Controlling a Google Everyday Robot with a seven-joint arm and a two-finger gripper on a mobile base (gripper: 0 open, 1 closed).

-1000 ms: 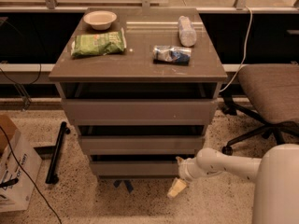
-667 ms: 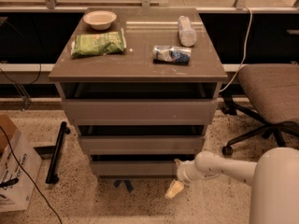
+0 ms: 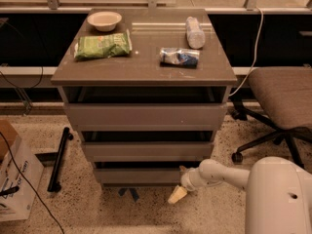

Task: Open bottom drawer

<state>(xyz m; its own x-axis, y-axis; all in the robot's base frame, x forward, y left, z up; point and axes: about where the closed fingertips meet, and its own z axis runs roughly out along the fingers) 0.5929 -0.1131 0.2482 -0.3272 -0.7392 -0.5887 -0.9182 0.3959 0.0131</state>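
The cabinet has three grey-brown drawers stacked under its top. The bottom drawer is the lowest and smallest-looking, with a plain flat front and a dark gap above it. My gripper hangs low at the drawer's right end, just below and in front of its lower right corner. One cream fingertip points down toward the floor. The white arm reaches in from the lower right.
On the cabinet top lie a bowl, a green bag, a blue packet and a bottle. An office chair stands at the right. A cardboard box and a black bar are at the left.
The gripper has shifted slightly left along the floor toward the bottom drawer's right corner. The drawers have not moved.
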